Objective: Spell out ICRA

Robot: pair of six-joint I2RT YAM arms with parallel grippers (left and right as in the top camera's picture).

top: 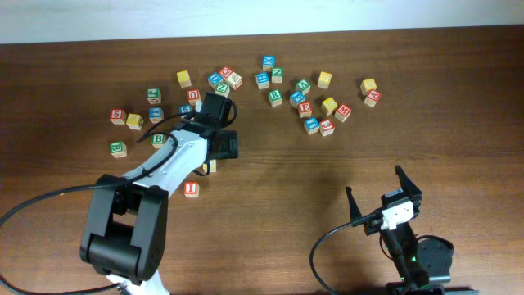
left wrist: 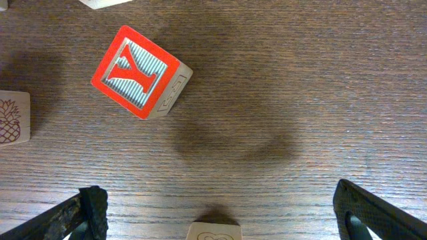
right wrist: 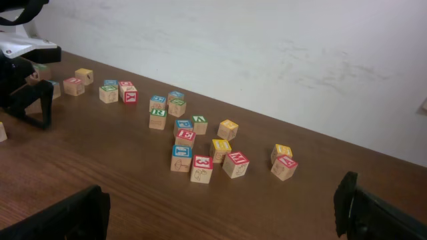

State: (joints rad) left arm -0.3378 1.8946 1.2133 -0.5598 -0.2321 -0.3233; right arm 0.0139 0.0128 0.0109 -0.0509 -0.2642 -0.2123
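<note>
Several wooden letter blocks lie scattered across the far half of the brown table (top: 295, 188). A red I block (top: 191, 189) sits alone beside my left arm. My left gripper (top: 218, 105) is open and low over the table among the left blocks. In the left wrist view its fingers (left wrist: 217, 213) are spread wide, with the top of a plain-faced block (left wrist: 213, 232) between them and a red Y block (left wrist: 140, 72) ahead of them. My right gripper (top: 379, 194) is open and empty at the near right, and its fingers (right wrist: 220, 213) are spread wide above bare wood.
A right-hand cluster of blocks (top: 315, 102) includes a red 3 block (right wrist: 202, 168), a red M block (right wrist: 235, 163) and a green R block (right wrist: 157, 115). A pineapple-picture block (left wrist: 13, 119) lies left of the Y block. A yellow block (top: 210, 166) is half hidden under my left arm.
</note>
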